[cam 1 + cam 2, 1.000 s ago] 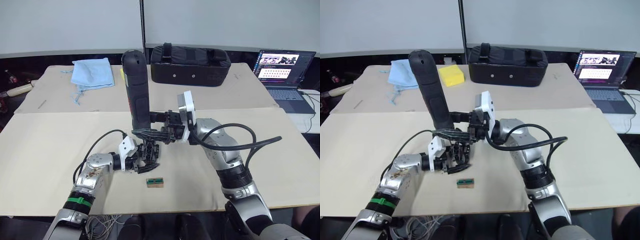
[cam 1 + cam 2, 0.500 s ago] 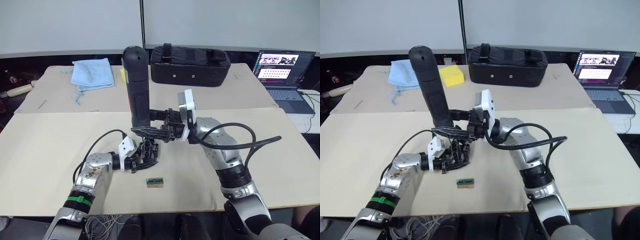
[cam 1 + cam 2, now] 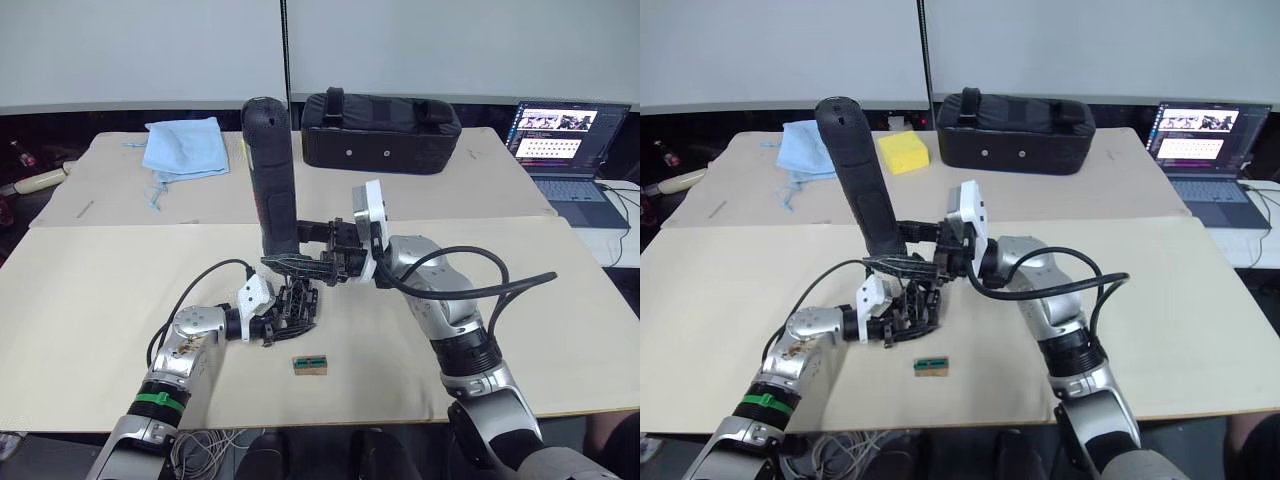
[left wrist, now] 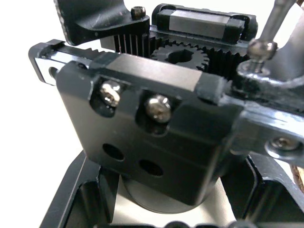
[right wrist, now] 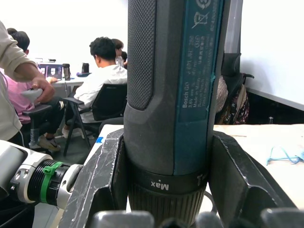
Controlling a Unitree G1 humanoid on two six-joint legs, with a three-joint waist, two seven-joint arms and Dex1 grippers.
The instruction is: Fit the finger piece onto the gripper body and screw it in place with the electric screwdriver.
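Standing upright near the table's middle in the left eye view, the electric screwdriver [image 3: 273, 180] is clamped in the right gripper [image 3: 300, 262] above the gripper body [image 3: 293, 307], which the left gripper [image 3: 285, 322] clasps. Left wrist view: its metal bit [image 4: 271, 23] meets the gripper body [image 4: 156, 123]. Right wrist view: both fingers [image 5: 102, 180] squeeze the screwdriver's barrel [image 5: 173, 99].

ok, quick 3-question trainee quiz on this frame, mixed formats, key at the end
1. True or false: the right claw holds the electric screwdriver upright.
2. Which claw grips the gripper body? A left, B right.
3. Fill in: the small brown-and-green box lies on the ___, nearer the robot than the gripper body.

Key: 1 true. 2 A, the left claw. 3 table.
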